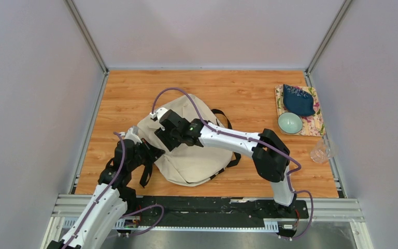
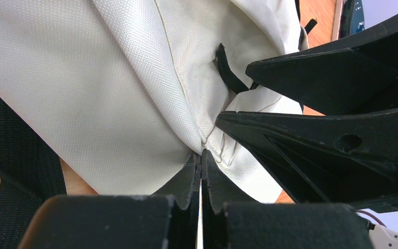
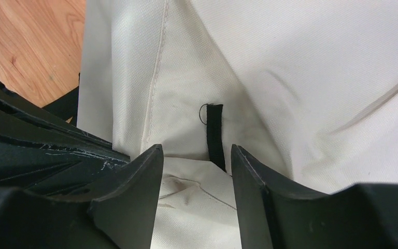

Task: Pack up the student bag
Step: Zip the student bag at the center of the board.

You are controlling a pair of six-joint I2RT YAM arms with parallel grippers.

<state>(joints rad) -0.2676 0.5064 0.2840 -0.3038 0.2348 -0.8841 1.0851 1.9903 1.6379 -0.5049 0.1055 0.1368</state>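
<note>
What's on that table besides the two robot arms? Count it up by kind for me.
backpack, cream: 1
bowl, pale green: 1
mat, flowered: 1
dark blue thing on the mat, too small to identify: 1
clear cup: 1
Total: 5

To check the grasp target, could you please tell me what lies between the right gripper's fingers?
The right wrist view shows a short black tab, sewn to the student bag, standing in the gap of the open right gripper.
</note>
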